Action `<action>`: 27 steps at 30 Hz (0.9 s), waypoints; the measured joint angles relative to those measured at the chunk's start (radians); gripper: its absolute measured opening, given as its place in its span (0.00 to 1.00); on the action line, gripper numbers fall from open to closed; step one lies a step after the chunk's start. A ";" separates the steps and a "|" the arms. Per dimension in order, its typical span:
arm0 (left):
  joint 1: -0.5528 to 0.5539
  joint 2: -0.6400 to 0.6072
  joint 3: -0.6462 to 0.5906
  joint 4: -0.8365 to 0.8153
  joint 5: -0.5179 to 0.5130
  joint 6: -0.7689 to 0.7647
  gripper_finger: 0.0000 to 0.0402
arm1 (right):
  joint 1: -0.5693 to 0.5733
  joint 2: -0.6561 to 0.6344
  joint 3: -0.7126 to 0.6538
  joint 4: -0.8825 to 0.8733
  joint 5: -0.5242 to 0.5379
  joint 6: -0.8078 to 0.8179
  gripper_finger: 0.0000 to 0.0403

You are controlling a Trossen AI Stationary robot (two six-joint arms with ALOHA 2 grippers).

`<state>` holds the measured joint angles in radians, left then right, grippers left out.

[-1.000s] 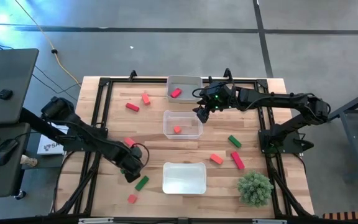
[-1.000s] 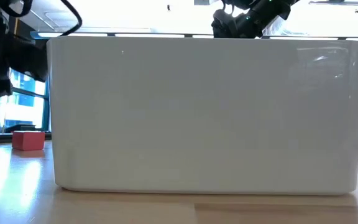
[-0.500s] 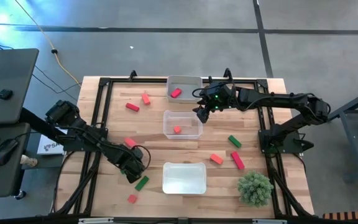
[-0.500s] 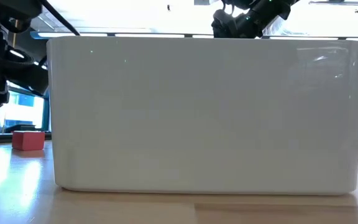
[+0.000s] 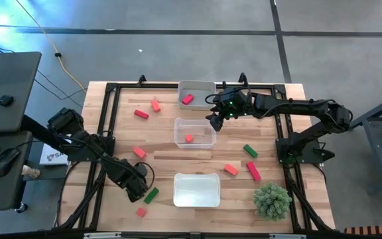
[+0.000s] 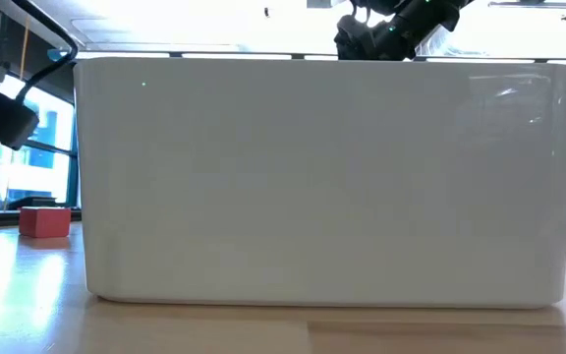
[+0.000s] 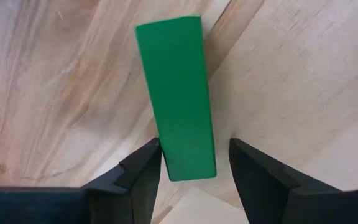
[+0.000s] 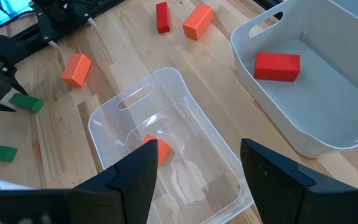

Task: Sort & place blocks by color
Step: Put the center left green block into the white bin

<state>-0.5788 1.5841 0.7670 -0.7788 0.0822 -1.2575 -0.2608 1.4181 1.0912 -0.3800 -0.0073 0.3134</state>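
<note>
A green block [image 5: 151, 195] lies flat on the wooden table [image 5: 111, 126] near its front left, just left of the frosted white tray [image 5: 196, 190]. The left gripper [image 5: 138, 190] sits right at this block; in the left wrist view its two dark fingers [image 7: 143, 173] stand spread either side of the block's [image 7: 178, 96] near end, with a gap only on the right, so the claw is part open and grips nothing yet. A small crimson block [image 5: 141, 212] lies just in front of it, and an orange-red block [image 5: 138, 152] behind it.

Other blocks are scattered: a crimson one [image 5: 141, 113] and an orange-red one [image 5: 156, 104] at the far left, a second green one [image 5: 250, 151], an orange-red one [image 5: 231, 169] and a crimson one [image 5: 253, 171] to the right of centre. The clear middle tray [image 5: 195, 133] holds one orange-red block [image 5: 189, 138]; the grey far tray [image 5: 197, 93] holds one crimson block [image 5: 188, 99].

The right gripper [image 5: 215, 123] hovers over the clear tray's right edge, its fingers wide apart and empty. A bushy green plant [image 5: 271, 200] stands at the front right corner.
</note>
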 joint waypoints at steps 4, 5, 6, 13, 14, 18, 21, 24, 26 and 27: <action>0.002 0.000 0.000 -0.003 -0.011 0.004 0.39 | 0.000 0.000 0.000 0.000 0.003 0.000 0.54; 0.002 0.000 0.000 -0.004 -0.012 0.005 0.37 | 0.000 0.000 0.000 0.000 0.003 0.000 0.54; 0.002 0.000 0.000 -0.005 -0.017 0.010 0.34 | 0.000 0.000 0.000 0.000 0.003 0.000 0.54; 0.002 -0.001 0.000 -0.014 -0.036 0.048 0.19 | 0.000 0.000 0.000 0.000 0.002 0.000 0.54; 0.002 -0.001 0.000 -0.014 -0.039 0.056 0.19 | 0.000 0.000 0.000 0.000 0.002 0.000 0.54; 0.001 -0.001 0.001 -0.013 -0.050 0.058 0.19 | 0.000 0.000 0.000 0.000 -0.004 0.003 0.54; 0.000 0.000 0.012 -0.015 -0.060 0.065 0.19 | 0.000 0.000 0.000 0.004 -0.047 0.017 0.54; 0.001 0.004 0.035 -0.015 -0.125 0.084 0.19 | 0.000 0.000 0.000 0.016 -0.108 0.075 0.54; 0.006 0.003 0.057 -0.008 -0.164 0.092 0.19 | 0.002 0.000 0.000 0.028 -0.160 0.112 0.54; 0.010 0.003 0.066 -0.009 -0.178 0.103 0.19 | 0.005 0.000 0.000 0.036 -0.181 0.132 0.54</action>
<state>-0.5684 1.5871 0.8325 -0.7881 -0.0954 -1.1547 -0.2558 1.4181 1.0912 -0.3440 -0.1882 0.4455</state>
